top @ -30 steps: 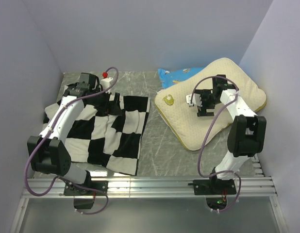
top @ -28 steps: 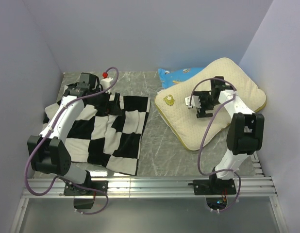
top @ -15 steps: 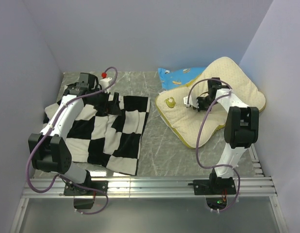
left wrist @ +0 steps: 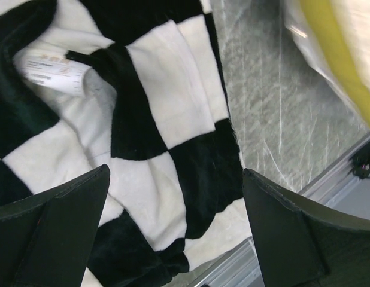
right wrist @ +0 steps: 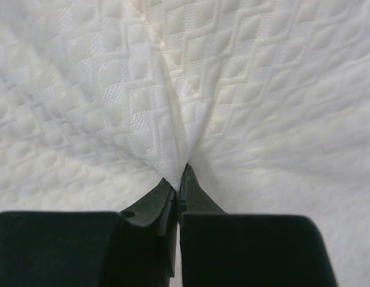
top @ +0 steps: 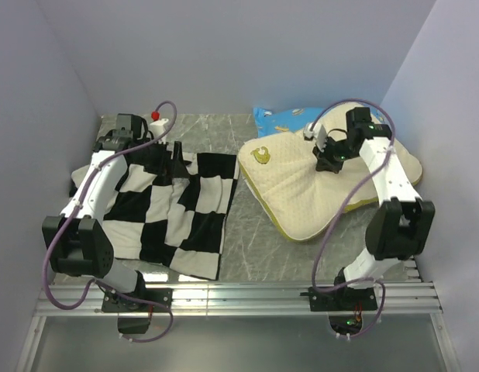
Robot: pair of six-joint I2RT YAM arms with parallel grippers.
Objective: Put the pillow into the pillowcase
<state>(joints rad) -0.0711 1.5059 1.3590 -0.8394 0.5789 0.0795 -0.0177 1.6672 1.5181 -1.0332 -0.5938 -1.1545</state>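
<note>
The pillow (top: pixel 301 198) lies on the right half of the table (top: pixel 255 229), with its yellow emblem (top: pixel 260 155) near its left corner and its far edge over a blue printed pillow (top: pixel 280 120) behind it. The right gripper (top: pixel 326 161) sits on the pillow's upper middle. In the right wrist view its jaws are pressed together, pinching a raised fold of the quilted pillow (right wrist: pixel 263 89) cover at the fingertips of the right gripper (right wrist: pixel 180 174).

The pillowcase (top: pixel 177 213) lies flat but rumpled on the left half of the table, its right edge close to the pillow's left corner but apart from it. The left gripper (top: pixel 166 155) hangs over the far part of the pillowcase. In the left wrist view the left gripper (left wrist: pixel 176 176) has its 2 jaws spread wide and holds nothing, above the pillowcase (left wrist: pixel 161 119), which shows a white label (left wrist: pixel 53 72).
</note>
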